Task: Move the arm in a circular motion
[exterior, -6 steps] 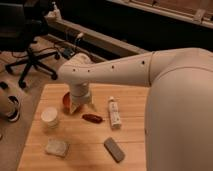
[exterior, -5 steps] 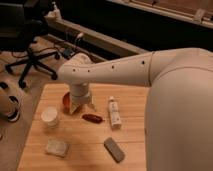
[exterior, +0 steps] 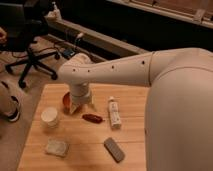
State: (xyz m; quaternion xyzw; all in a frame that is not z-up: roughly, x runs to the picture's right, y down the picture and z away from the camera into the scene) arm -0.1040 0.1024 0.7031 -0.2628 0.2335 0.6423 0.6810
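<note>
While the arm point(exterior: 125, 75) reaches in from 3 o'clock over the table point(exterior: 85, 146), its gripper point(exterior: 82, 106) hangs well above it with a red bowl point(exterior: 66, 100) just beside it at 9 o'clock. It is released, not clenched.

No text is legible, not even on the white tube point(exterior: 114, 112); the gripper point(exterior: 81, 106) hangs above the wooden table point(exterior: 90, 147), just beside the reddish bowl point(exterior: 65, 101).

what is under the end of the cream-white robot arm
Beneath the gripper ending the cream-white arm, a reddish-brown round dish shows on the wooden table. The gripper covers part of the dish, so any contents are hidden.
</note>
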